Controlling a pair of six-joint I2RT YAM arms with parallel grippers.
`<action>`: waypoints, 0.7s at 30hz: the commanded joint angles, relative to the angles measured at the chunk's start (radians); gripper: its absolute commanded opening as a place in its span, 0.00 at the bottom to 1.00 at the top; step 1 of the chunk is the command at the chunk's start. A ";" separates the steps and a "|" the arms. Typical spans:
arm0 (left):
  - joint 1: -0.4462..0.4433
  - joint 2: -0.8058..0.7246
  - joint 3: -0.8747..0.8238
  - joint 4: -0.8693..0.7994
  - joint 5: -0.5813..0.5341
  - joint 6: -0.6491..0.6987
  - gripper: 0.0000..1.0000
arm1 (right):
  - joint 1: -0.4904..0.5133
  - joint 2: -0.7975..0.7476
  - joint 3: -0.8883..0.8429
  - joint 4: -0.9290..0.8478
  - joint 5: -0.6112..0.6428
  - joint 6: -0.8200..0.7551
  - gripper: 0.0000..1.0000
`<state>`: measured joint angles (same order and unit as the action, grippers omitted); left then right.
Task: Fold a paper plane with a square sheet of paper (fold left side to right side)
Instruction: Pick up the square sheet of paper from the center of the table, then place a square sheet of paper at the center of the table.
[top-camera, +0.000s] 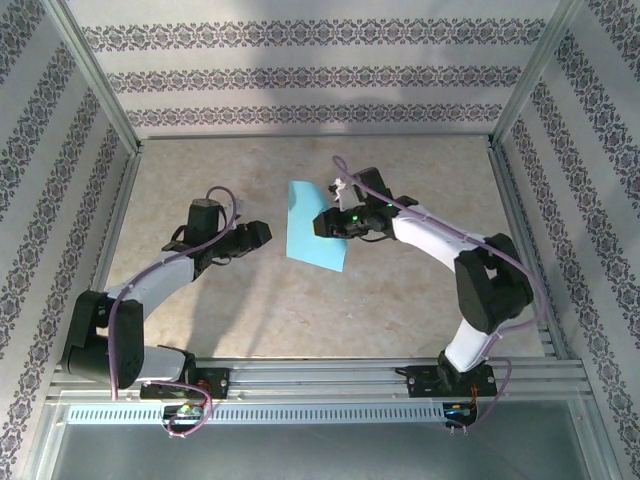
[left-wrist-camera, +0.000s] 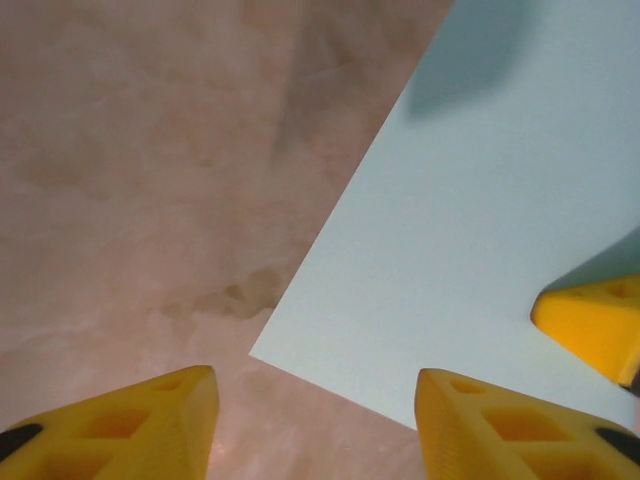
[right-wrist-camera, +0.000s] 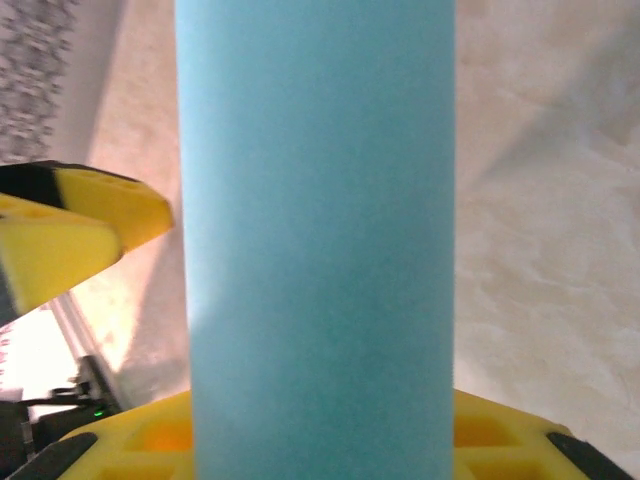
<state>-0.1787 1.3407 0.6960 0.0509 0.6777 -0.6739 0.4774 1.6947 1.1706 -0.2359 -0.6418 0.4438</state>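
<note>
One thin cyan-blue paper sheet is up in the air mid-table, above the beige marbled tabletop. Right gripper is at its right edge, paper running across its yellow fingers; clamped or not, can't tell. Left gripper is just left of the sheet, jaws apart, holding nothing.

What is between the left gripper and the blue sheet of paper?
Nothing: the top view shows a short bare stretch of table between the left gripper and the sheet of paper.
</note>
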 joint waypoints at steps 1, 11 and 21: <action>0.018 -0.049 -0.004 0.155 0.179 -0.007 0.60 | -0.042 -0.087 -0.048 0.102 -0.184 0.020 0.38; 0.018 -0.122 0.035 0.345 0.420 -0.063 0.76 | -0.090 -0.263 -0.087 0.137 -0.454 0.002 0.37; 0.013 -0.158 0.091 0.313 0.470 -0.015 0.85 | -0.050 -0.351 -0.085 0.147 -0.578 0.004 0.36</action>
<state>-0.1680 1.2003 0.7589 0.3088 1.0958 -0.7151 0.4049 1.3685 1.0927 -0.1207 -1.1404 0.4580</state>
